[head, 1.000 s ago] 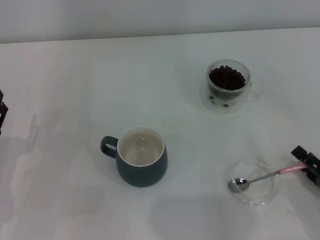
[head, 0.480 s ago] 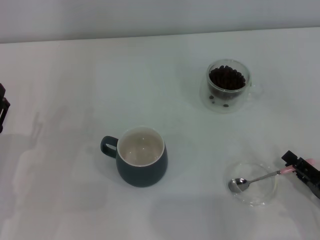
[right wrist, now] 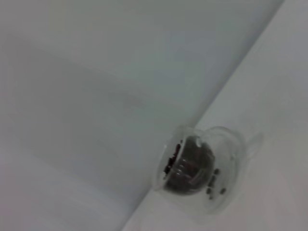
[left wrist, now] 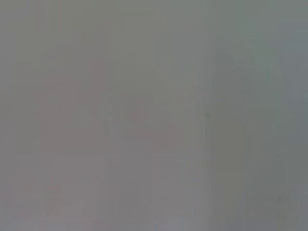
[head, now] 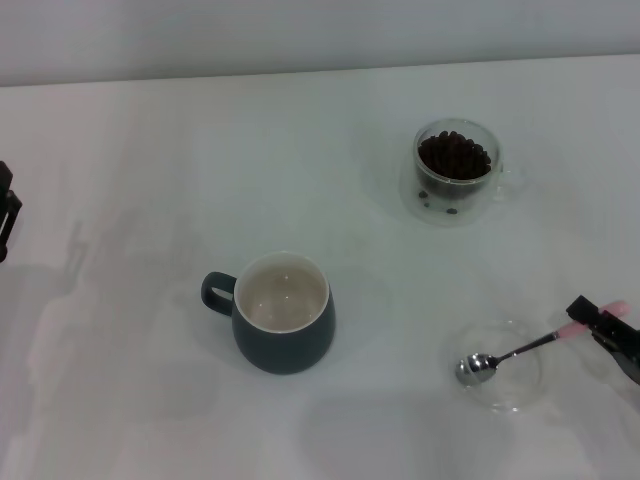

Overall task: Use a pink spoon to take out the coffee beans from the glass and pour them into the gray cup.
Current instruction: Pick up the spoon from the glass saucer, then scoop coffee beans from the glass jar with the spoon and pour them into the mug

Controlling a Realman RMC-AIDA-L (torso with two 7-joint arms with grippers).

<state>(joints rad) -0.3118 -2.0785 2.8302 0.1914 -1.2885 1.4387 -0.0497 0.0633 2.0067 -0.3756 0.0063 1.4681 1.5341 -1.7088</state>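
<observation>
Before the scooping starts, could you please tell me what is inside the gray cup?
The gray cup shows only its bare cream inside; no coffee beans lie there. They sit in the glass. The cup's near inner wall is hidden by the rim.

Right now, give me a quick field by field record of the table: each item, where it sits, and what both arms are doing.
gray cup: near centre, upright, empty
glass: far right, upright
coffee beans: in the glass, none in the cup
pink spoon: bowl in the shallow clear dish, handle end at the right gripper
right gripper: at the right edge, at the spoon's handle
left gripper: at the left edge, away from everything
</observation>
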